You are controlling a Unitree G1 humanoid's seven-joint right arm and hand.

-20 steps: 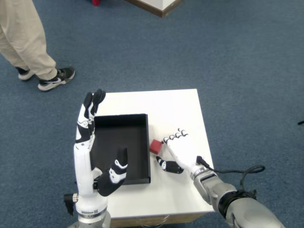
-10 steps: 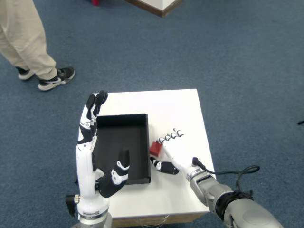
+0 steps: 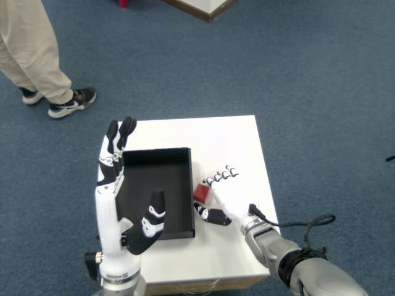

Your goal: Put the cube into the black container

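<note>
A small red cube [image 3: 201, 192] rests on the white table [image 3: 216, 139], just right of the black container [image 3: 157, 191]. My right hand [image 3: 223, 196] lies beside the cube on its right, fingers stretched toward it and thumb curled below it. The fingertips sit at the cube's edge; whether they touch it I cannot tell. The hand is open, holding nothing. The container is a shallow rectangular tray with nothing visible inside.
The left hand [image 3: 114, 185] stands upright over the container's left wall, fingers together and thumb apart. A person's legs and shoes [image 3: 58, 92] stand on the blue carpet at upper left. A black cable [image 3: 311, 223] trails from my right wrist.
My right hand has slid left toward the cube, thumb moving under it. The left hand wavered slightly and returned.
</note>
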